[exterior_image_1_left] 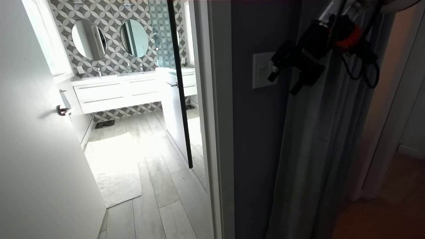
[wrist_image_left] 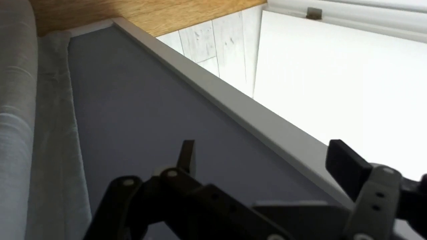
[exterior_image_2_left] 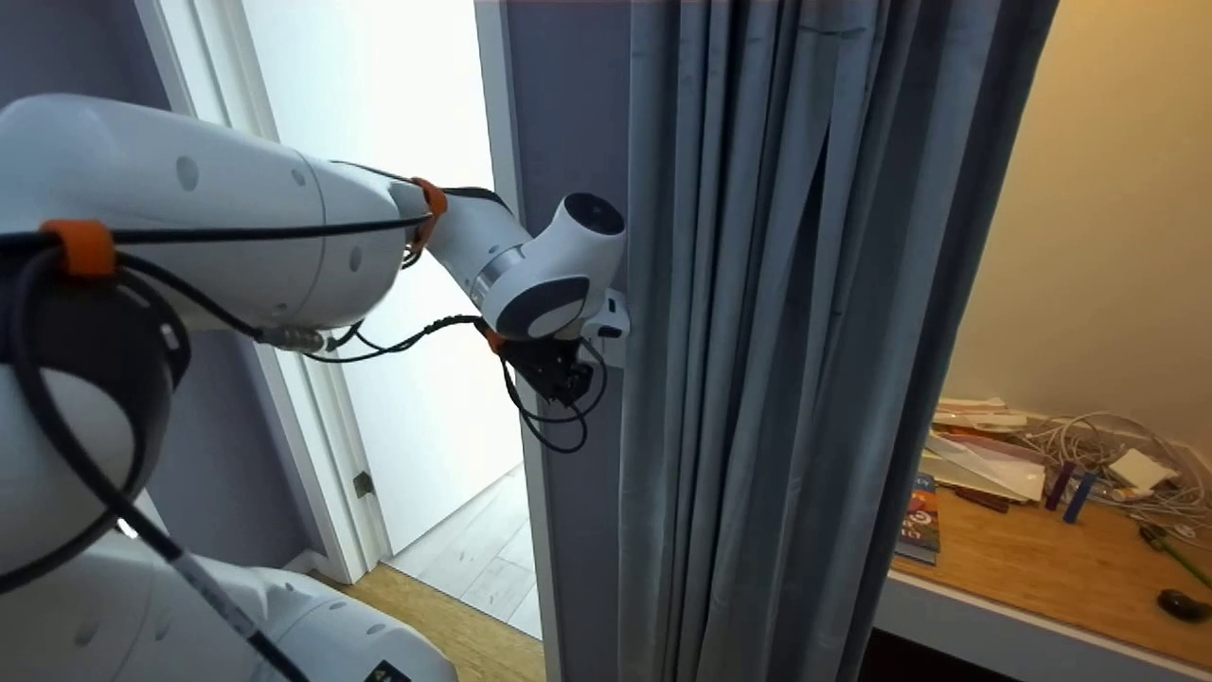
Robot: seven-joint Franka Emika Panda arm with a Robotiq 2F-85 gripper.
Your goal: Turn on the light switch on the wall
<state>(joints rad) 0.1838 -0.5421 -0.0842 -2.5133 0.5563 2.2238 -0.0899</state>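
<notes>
Near the pale rectangular light switch (exterior_image_1_left: 261, 70), the black gripper (exterior_image_1_left: 283, 83) had jaws apart, so their spread could snag the grey cloth curtain (exterior_image_2_left: 757, 341).

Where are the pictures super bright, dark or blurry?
In an exterior view, glare bleaches the white rug, while the light switch sits on a shadowy wall; in an exterior view, the door is nearly blank white; in the wrist view, the tool is dark and slightly blurry.
</notes>
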